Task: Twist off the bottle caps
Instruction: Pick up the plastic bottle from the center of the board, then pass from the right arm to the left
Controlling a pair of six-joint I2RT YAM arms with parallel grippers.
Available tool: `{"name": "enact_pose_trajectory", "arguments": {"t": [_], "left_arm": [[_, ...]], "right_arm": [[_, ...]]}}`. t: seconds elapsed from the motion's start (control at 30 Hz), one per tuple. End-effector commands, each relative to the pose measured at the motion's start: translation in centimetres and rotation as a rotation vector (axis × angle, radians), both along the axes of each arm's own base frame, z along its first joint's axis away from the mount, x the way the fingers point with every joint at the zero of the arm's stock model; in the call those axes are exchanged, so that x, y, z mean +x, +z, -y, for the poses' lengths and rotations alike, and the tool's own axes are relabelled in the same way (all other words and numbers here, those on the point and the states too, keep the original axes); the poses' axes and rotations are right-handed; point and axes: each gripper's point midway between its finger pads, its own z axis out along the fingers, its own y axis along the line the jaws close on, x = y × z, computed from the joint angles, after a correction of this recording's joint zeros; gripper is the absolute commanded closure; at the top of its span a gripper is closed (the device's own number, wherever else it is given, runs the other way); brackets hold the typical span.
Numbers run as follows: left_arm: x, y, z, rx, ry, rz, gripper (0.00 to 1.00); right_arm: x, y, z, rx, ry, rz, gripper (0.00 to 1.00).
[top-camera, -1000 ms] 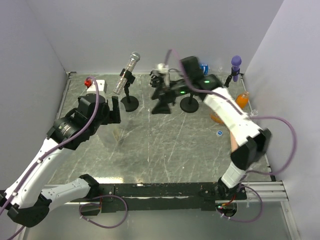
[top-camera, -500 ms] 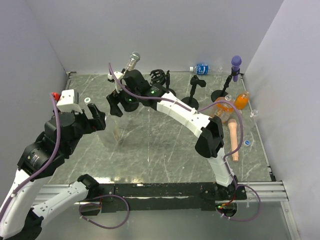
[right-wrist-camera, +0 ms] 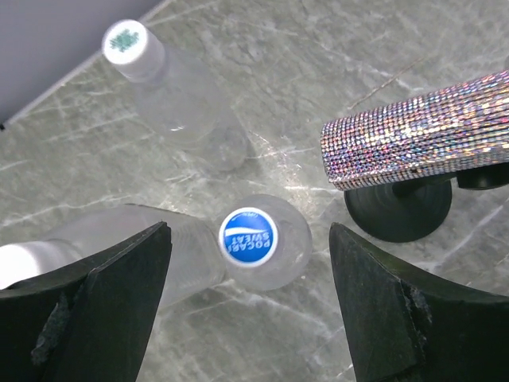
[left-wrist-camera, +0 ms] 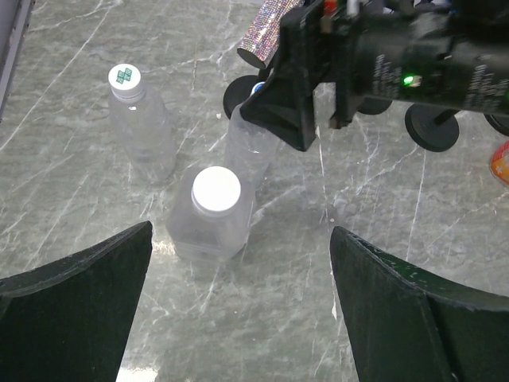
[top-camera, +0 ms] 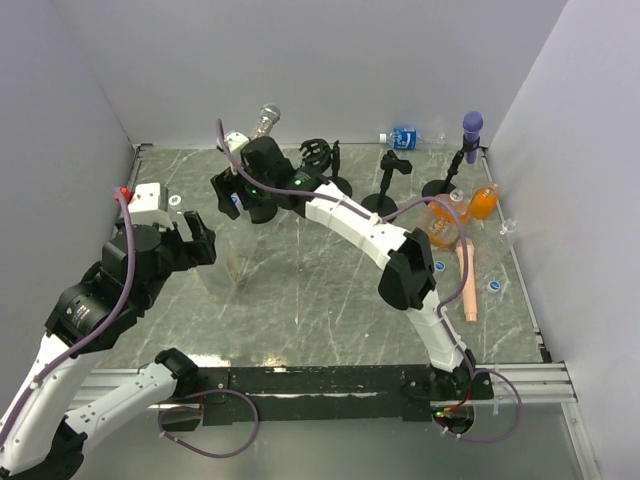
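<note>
Beside the glitter microphone (right-wrist-camera: pixel 413 135), on the tabletop (right-wrist-camera: pixel 318 64): three clear bottles (left-wrist-camera: pixel 143 131) standing. Right gripper (top-camera: pixel 232 198) hovering over the blue Pocari Sweat cap (right-wrist-camera: pixel 248 236) nearest the microphone, jaws apart. Left gripper (top-camera: pixel 192 232) hanging farther from it, jaws wide apart.

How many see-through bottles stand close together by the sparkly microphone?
3. The green-marked-cap bottle stands farthest left. The plain white-cap bottle is nearest the left wrist camera. The blue-cap bottle is beside the sparkly microphone. Other bottles sit far off; none here looks hidden.
</note>
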Motion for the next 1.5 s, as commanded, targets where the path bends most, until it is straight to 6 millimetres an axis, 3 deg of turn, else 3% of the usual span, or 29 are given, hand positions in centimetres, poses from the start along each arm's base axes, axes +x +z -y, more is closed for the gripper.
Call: {"name": "enact_pose_trajectory", "arguments": {"t": [0.0,0.1,0.27,0.37,0.5,0.73,0.9,1.0,1.03,1.1,1.17,1.27,1.47], "left_arm": [[0.1,1.0,0.3,-0.032,-0.012,0.036,0.03],[0.1,1.0,0.4,-0.037,-0.016,0.037,0.03],[-0.1,1.1,0.4,-0.041,-0.021,0.036,0.03],[-0.2,1.0,0.5,-0.043,-0.025,0.032,0.03],[-0.3,1.2,0.5,-0.052,-0.035,0.038,0.03],[-0.5,1.6,1.6,-0.062,-0.105,0.053,0.03],[-0.7,2.5,4.7,-0.058,-0.295,0.113,0.03],[-1.4,3.4,7.6,-0.048,-0.502,0.243,0.03],[-1.6,3.7,8.5,-0.029,-0.566,0.305,0.03],[-2.6,3.7,10.7,0.009,-0.736,0.423,0.03],[-3.0,2.4,12.4,0.07,-0.863,0.518,0.03],[-3.1,2.4,14.3,0.104,-0.969,0.633,0.03],[-1.0,-0.1,18.1,0.14,-1.121,0.641,0.03]], "right_arm": [[1.1,1.2,-1.0,0.038,-0.024,0.043,0.14],[1.4,0.7,-1.2,0.033,-0.027,0.048,0.18],[1.0,0.5,-1.7,0.042,0.003,0.043,0.36],[1.1,0.6,-1.6,0.039,0.008,0.052,0.41],[0.6,0.5,-1.5,0.027,0.038,0.057,0.61],[-0.6,1.6,0.5,-0.006,0.086,0.107,0.84],[-2.2,5.0,4.9,-0.031,0.12,0.187,0.89],[-3.3,6.9,8.9,-0.014,0.146,0.179,0.91],[-4.0,8.4,10.6,0.013,0.154,0.173,0.91],[-6.6,9.8,13.1,0.072,0.28,0.129,0.92],[-9.2,11.2,15.5,0.14,0.411,0.116,0.92],[-12.7,11.7,18.6,0.16,0.534,0.141,0.91],[-17.5,12.3,21.3,0.21,0.632,0.148,0.92]]}}
